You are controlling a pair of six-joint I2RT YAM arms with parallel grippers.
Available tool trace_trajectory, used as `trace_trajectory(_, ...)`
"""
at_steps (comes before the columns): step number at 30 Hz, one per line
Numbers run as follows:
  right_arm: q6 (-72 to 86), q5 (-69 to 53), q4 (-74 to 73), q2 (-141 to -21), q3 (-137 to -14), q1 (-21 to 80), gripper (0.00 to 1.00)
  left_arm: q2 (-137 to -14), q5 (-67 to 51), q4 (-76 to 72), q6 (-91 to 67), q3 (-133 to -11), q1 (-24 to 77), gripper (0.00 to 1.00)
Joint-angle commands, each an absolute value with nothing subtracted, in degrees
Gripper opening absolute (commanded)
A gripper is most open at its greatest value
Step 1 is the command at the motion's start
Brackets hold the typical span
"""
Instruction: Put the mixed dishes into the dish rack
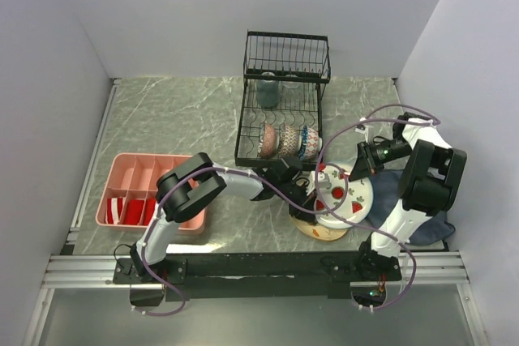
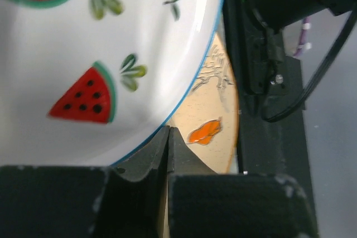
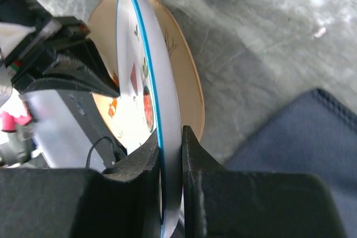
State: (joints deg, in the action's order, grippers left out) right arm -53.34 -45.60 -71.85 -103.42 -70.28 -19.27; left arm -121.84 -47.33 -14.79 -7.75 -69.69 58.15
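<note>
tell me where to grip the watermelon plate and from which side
Grip the thin blue rim of the watermelon plate, coming in edge-on from the cloth side. It lies tilted over the tan plate, lifting that edge clear; the right gripper straddles it there.

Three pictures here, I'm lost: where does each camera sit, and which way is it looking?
Top external: fixed above and behind the arms, looking down on the table, dish rack, both arms.
Left wrist: on the left arm, looking past its shut left gripper at the watermelon plate and tan plate.
Right wrist: on the right arm, looking along its right gripper, clamped on the watermelon plate's rim, cloth beyond.
Shared: both wrist views show both plates.
</note>
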Motion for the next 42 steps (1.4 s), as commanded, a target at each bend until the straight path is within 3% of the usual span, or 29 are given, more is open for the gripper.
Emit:
trace_trajectory(1, -51.69, -34.9, -82.97, -93.88, -73.19, -17.31, 0.0, -121.3, -36.47, -11.19, 0.76, -73.47, 53.18, 0.1)
trace_trajectory(11, -46.16, -38.22, -82.01, -76.74, -87.97, -16.79, 0.0, -99.68, -38.24, 6.5, 17.22, -72.67, 46.15, 0.12)
trace_trajectory(16, -30.89, -36.05, -75.69, -73.83, -98.77, -10.31, 0.0, -88.7, -32.62, 5.91, 19.26, -72.78, 37.82, 0.01)
trace_trajectory(19, -24.12, -31.39, -72.53, -75.76, -108.43, -3.2, 0.0, -82.89, -24.98, -2.67, 14.71, -68.57, 32.72, 0.01)
trace_trajectory(22, -13.76, -29.45, -60.98, -75.41, -115.48, -1.23, 0.0, -78.93, -8.4, -11.05, 3.23, -62.06, 29.54, 0.01)
trace_trajectory(24, -8.64, -25.69, -52.78, -73.4, -114.97, -0.27, 0.0, -79.79, -0.3, -11.17, 0.45, -61.08, 28.22, 0.01)
trace_trajectory(30, -2.64, -10.31, -26.65, -72.06, -109.17, 9.29, 0.0, -92.16, 7.98, 0.86, -5.44, -71.53, 26.02, 0.01)
trace_trajectory(35, -6.66, 10.15, -13.65, -76.81, -107.41, 20.37, 0.0, -96.85, 2.9, 4.67, -17.92, -74.36, 20.13, 0.01)
trace_trajectory(36, -8.16, 19.07, -11.19, -78.73, -106.71, 22.22, 0.0, -97.38, 2.2, 2.13, -18.36, -73.57, 19.95, 0.01)
trace_trajectory(42, -12.21, 38.29, -4.33, -91.13, -117.14, 27.15, 0.0, -104.93, 0.45, 3.52, -20.92, -79.45, 20.13, 0.01)
